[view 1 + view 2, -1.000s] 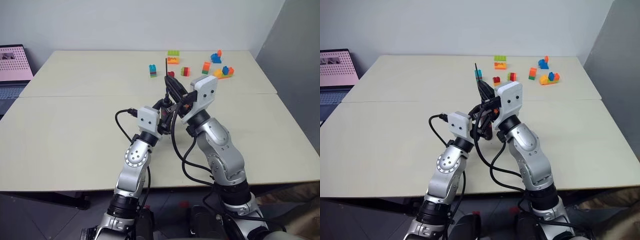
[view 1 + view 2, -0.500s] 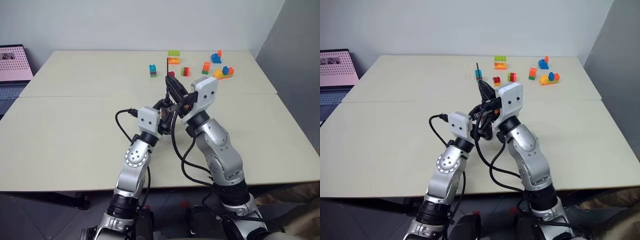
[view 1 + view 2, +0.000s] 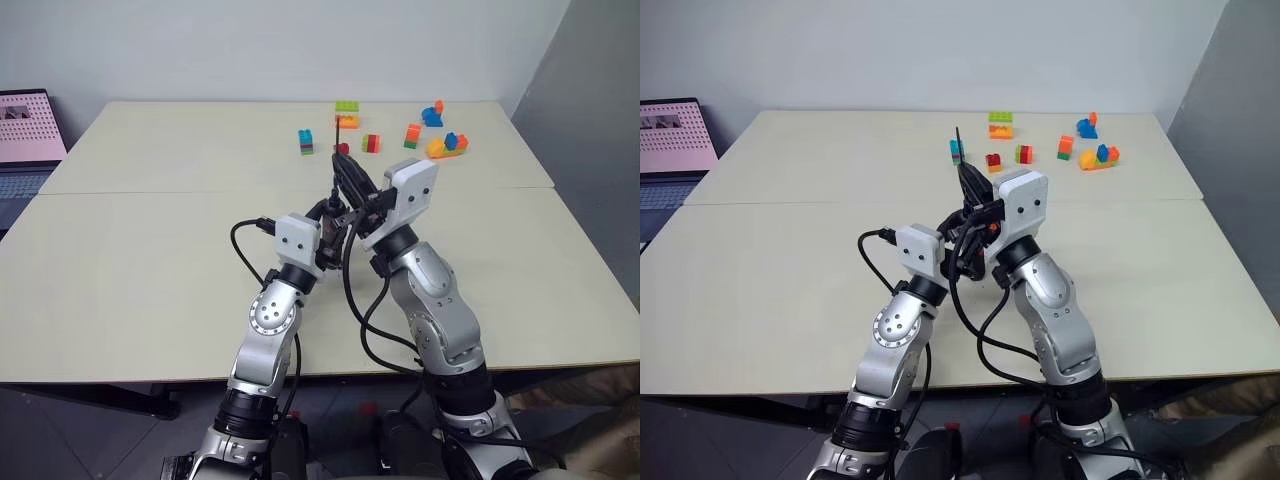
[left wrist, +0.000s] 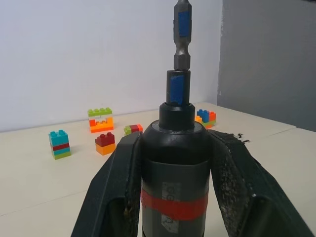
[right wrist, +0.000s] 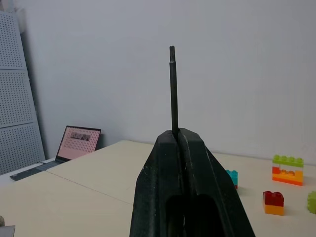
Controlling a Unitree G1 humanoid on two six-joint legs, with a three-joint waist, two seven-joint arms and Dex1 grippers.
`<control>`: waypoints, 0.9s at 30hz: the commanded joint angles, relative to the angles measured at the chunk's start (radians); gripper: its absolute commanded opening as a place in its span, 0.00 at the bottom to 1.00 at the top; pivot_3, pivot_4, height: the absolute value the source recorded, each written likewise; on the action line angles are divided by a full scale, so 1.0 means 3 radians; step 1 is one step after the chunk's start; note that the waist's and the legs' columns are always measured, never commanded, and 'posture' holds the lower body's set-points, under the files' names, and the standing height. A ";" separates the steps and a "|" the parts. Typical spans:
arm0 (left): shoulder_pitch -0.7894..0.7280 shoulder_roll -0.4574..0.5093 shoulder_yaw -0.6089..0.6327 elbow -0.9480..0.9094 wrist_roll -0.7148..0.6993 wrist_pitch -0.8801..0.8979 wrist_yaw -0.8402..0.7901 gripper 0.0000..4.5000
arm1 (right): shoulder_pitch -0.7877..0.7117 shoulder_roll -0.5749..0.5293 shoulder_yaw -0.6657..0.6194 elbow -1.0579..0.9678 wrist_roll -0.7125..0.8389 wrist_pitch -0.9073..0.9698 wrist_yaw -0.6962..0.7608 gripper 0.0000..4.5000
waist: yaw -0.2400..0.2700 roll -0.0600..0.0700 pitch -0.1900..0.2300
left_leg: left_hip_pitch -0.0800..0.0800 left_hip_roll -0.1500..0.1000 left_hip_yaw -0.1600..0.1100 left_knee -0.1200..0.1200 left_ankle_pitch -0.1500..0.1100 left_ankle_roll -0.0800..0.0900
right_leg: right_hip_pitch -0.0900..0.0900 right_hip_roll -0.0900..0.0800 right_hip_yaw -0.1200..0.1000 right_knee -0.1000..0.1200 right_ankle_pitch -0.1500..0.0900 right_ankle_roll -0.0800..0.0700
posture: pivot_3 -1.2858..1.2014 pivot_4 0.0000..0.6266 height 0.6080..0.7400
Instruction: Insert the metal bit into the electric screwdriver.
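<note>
My left gripper (image 4: 175, 142) is shut on the electric screwdriver (image 4: 174, 168), a black body with a red band. Its narrow tip with blue marks points up and away. The right gripper (image 5: 178, 134) is shut on the metal bit (image 5: 173, 89), a thin dark rod rising straight out of the closed fingers. In the left eye view both grippers meet above the middle of the table. There the right gripper (image 3: 350, 178) sits just beyond and above the left gripper (image 3: 333, 212), and the metal bit (image 3: 337, 135) sticks up past them. Whether the bit touches the screwdriver I cannot tell.
Several coloured toy bricks lie at the table's far side: a green and orange stack (image 3: 347, 113), a blue one (image 3: 305, 141) and a cluster (image 3: 447, 144) to the right. A laptop (image 3: 25, 140) stands off the table's left edge. Black cables hang between the arms.
</note>
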 commanded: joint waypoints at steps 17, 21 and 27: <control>0.0055 0.0000 -0.0005 0.0046 0.0036 0.0137 0.0020 0.36 | -0.0022 -0.0011 0.0020 -0.0023 -0.0044 -0.0136 0.0107 0.00 | 0.0000 0.0000 0.0000 | -0.0001 0.0000 0.0000 -0.0003 0.0000 0.0000 | -0.0001 0.0000 -0.0001 -0.0002 -0.0001 -0.0002 | 0.52 0.24 1.00; 0.0054 0.0002 -0.0008 0.0050 0.0034 0.0142 0.0013 0.36 | -0.0043 -0.0009 0.0043 -0.0030 -0.0064 -0.0179 0.0126 0.00 | 0.0000 0.0000 0.0000 | 0.0000 0.0000 0.0000 -0.0004 0.0000 0.0000 | -0.0001 0.0000 -0.0002 -0.0002 -0.0002 -0.0002 | 0.52 0.24 1.00; 0.0046 0.0005 -0.0004 0.0064 0.0034 0.0140 0.0011 0.36 | -0.0077 -0.0015 0.0040 -0.0045 -0.0099 -0.0249 0.0152 0.00 | 0.0000 0.0000 0.0000 | -0.0001 0.0000 -0.0001 -0.0004 0.0000 -0.0001 | -0.0001 0.0000 -0.0002 -0.0003 -0.0002 -0.0002 | 0.52 0.24 1.00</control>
